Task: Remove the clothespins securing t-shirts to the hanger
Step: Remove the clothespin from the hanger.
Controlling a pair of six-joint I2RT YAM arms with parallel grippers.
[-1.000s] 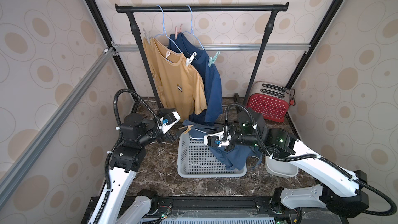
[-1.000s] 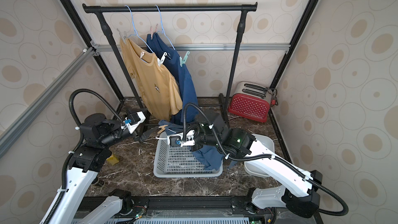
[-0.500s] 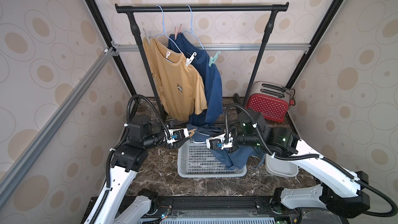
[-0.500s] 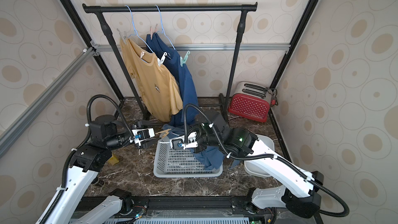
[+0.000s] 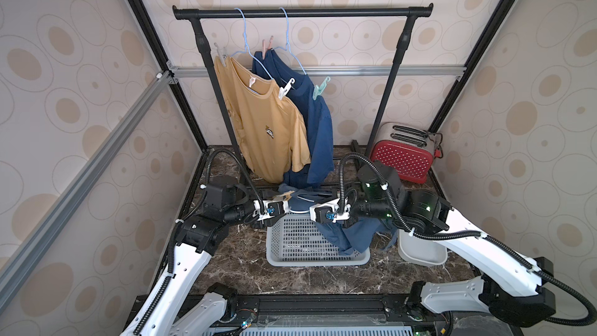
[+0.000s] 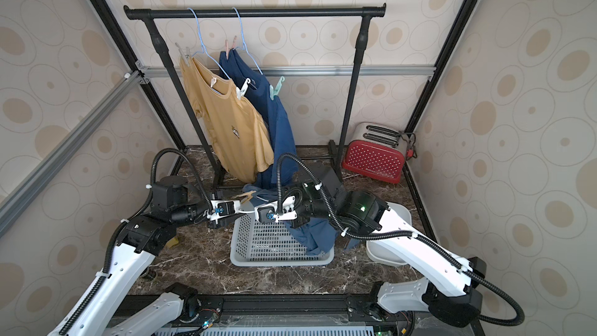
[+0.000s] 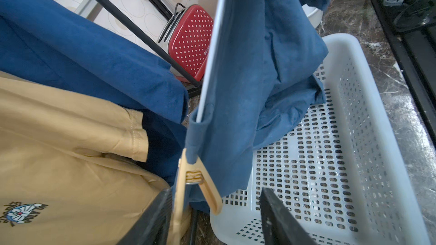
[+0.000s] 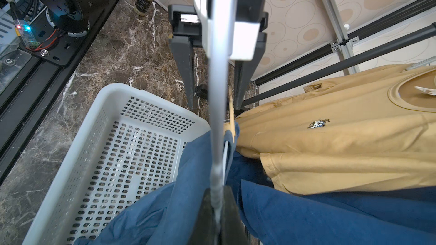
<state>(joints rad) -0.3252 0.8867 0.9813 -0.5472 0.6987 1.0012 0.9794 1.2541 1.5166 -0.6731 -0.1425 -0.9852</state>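
Both arms reach in low from the front, forearms turned inward so that the two grippers face each other in the middle, close but not touching. The left arm (image 5: 181, 273) is sharply bent at the elbow with its wrist about level, and the left gripper (image 7: 214, 192) has its two dark fingers (image 7: 151, 220) standing apart. The right arm (image 5: 478, 247) stretches across from its own side, and the right gripper (image 8: 217, 194) is pinched tight on a thin pale hanger (image 8: 215, 137).

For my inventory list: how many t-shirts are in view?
3. The yellow t-shirt and the dark blue t-shirt hang from the rail; the lighter blue t-shirt droops into the basket. None looks hidden.
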